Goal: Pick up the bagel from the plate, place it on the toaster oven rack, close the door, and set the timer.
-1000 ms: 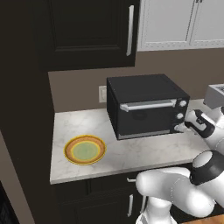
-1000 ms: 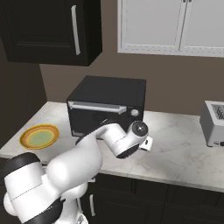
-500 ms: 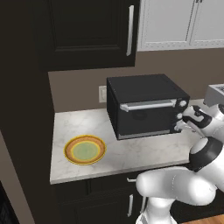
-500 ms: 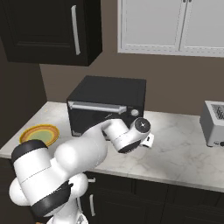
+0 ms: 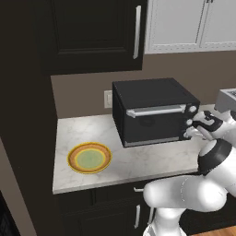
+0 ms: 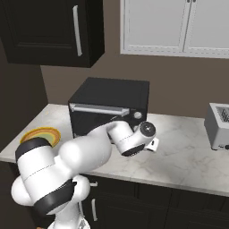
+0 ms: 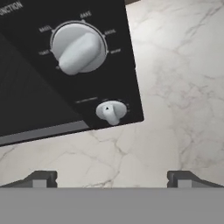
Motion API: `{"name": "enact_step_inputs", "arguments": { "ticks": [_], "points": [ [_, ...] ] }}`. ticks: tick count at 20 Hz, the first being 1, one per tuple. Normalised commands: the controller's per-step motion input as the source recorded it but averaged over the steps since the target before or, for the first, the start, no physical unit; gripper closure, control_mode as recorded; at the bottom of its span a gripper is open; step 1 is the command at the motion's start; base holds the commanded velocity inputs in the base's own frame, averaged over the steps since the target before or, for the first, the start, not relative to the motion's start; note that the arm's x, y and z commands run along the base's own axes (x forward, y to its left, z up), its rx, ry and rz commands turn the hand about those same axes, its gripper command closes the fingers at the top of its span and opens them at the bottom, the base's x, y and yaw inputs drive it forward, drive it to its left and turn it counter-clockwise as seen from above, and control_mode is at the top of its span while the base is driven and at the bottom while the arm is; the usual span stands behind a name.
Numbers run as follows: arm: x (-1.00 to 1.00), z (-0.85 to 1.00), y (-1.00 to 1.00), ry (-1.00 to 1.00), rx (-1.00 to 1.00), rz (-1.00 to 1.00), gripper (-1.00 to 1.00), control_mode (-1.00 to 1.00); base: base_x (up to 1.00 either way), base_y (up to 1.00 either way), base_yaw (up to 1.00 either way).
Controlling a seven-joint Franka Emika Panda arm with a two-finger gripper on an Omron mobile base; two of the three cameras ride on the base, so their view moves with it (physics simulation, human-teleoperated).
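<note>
The black toaster oven [image 5: 152,99] stands on the counter with its door [image 5: 150,125] shut and the silver bar handle [image 5: 156,111] across the top. The bagel and the toaster oven rack are hidden. The plate [image 5: 89,158] lies bare to the oven's left, also seen at the counter's left end [image 6: 40,133]. My gripper [image 5: 194,130] hovers just right of the oven's front, facing the knob panel. In the hand view a large white knob [image 7: 78,47] and a smaller knob [image 7: 111,111] sit close ahead. My gripper [image 7: 111,177] is open, fingertips wide apart with nothing between them.
A silver toaster [image 6: 219,125] stands at the right end of the marble counter [image 6: 183,152]. Dark cabinets [image 5: 92,32] and white cabinets [image 6: 179,24] hang above. A wall outlet [image 5: 108,97] sits behind the oven's left side.
My hand has moved left, closer to the oven's knob panel. The oven, its door and the plate stay as they were.
</note>
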Motion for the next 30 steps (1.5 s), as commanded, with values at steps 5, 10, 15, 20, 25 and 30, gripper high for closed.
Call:
{"name": "enact_step_inputs", "arguments": {
  "ticks": [5,10,15,20,25,30],
  "points": [
    [0.23,0.00,0.00,0.00,0.03,0.00,-1.00,-1.00,0.00,0.00,0.00],
    [0.20,-0.06,0.00,0.00,0.01,0.00,-1.00,-1.00,0.00,0.00,0.00],
    [0.11,-0.14,0.00,0.00,0.00,0.00,-1.00,-1.00,0.00,0.00,0.00],
    [0.11,-0.19,0.00,0.00,0.00,0.00,-1.00,-1.00,0.00,0.00,0.00],
    [0.14,-0.10,0.00,0.00,0.00,0.00,-1.00,-1.00,0.00,0.00,0.00],
    [0.11,-0.09,-0.01,0.00,0.00,0.00,-1.00,-1.00,0.00,0.00,0.00]
  ]
}}
